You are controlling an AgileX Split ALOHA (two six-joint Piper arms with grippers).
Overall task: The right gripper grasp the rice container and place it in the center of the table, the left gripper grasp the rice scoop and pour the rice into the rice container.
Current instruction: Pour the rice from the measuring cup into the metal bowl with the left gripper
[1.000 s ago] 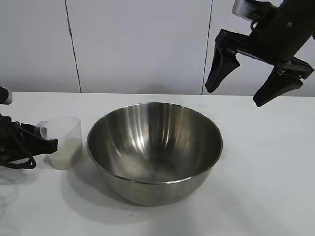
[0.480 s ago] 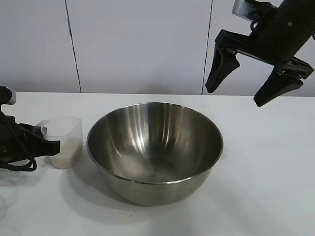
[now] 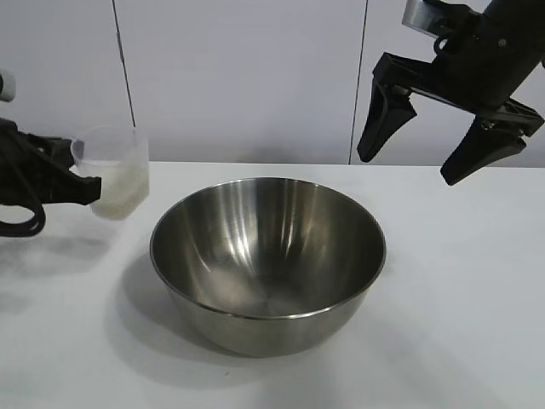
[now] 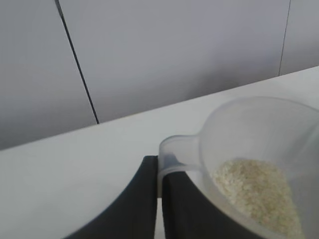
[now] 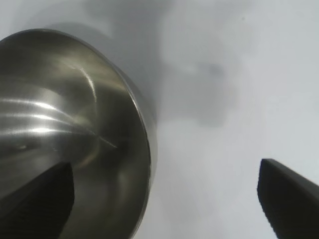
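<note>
Lifted off the table (image 3: 477, 281), the rice scoop (image 3: 115, 170) hangs at left, clamped by the left gripper (image 3: 85, 186), seemingly at its handle; the right gripper (image 3: 413, 145) gapes upper right.

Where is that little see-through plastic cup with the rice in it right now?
In the exterior view, the small frosted plastic cup hangs above the white table at far left, clamped by the black left claw, beside the big steel bowl.

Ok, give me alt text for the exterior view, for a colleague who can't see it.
The black left gripper holds a small frosted plastic cup of rice lifted off the white table, left of a large, empty steel bowl. The black right gripper hangs open above the bowl's right.
</note>
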